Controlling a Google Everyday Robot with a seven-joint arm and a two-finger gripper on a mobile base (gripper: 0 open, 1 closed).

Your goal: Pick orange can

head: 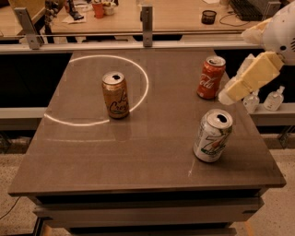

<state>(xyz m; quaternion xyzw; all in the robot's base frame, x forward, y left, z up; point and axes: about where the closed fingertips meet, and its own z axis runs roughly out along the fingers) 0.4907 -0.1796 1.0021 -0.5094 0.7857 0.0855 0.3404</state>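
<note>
Seen at the counter (152,156) right edge, just right of the red Coca-Cola can (210,78): gripper (229,92), raised, carrying nothing visible; cannot tell how wide. Well apart, left of centre, upright inside a white light ring (146,84): orange can (115,94), golden-amber, dark cursive script, silver top.

Gripper (229,95) at right, above the table's (138,156) right edge, tip close by the red can (209,78); contact cannot be told. Arm (282,32) behind it is cut off by the right edge. Two small clear bottles on the ledge beyond: one (251,102) partly hidden behind the gripper, the other (275,98) with a label too small to read. Orange can (115,95): script wraps round the side, only part shows. Table base is cut off by the bottom edge. Far counter: red cup (97,8) is just below the top edge, the clutter beside it too small to name
</note>
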